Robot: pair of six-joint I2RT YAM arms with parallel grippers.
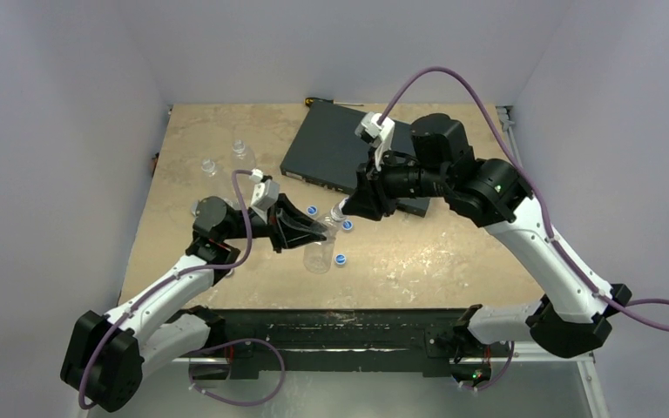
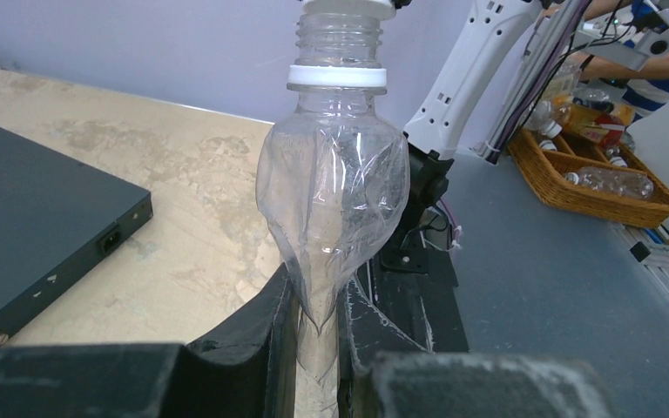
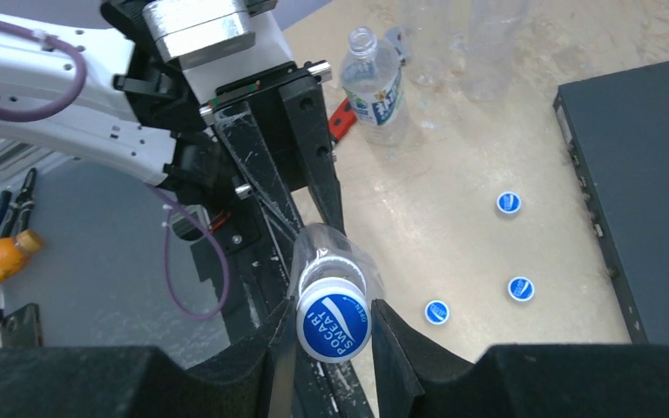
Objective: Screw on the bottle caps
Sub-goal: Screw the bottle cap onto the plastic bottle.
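1 cap [image 2: 346,4] atop bottle [image 2: 334,192], mostly cropped (L wrist)

Blue caps: four. Three lie loose on the desk [image 1: 435,252]: first cap [image 3: 509,202], second cap [image 3: 520,288], third cap [image 3: 436,311]. The fourth cap [image 3: 334,324] is pinched in the right gripper [image 3: 333,309].

Bottles: four. One clear bottle [image 2: 331,200] in the left gripper [image 2: 316,300], one bare bottle [image 1: 242,155], a second bare bottle [image 1: 209,165], one labelled bottle [image 3: 375,83] (label blue and white).

Black box [image 1: 340,152]: one.

Screwdriver-like tool [image 1: 318,102]: one.

Arms: two, left arm [image 1: 161,287] and right arm [image 1: 557,252].
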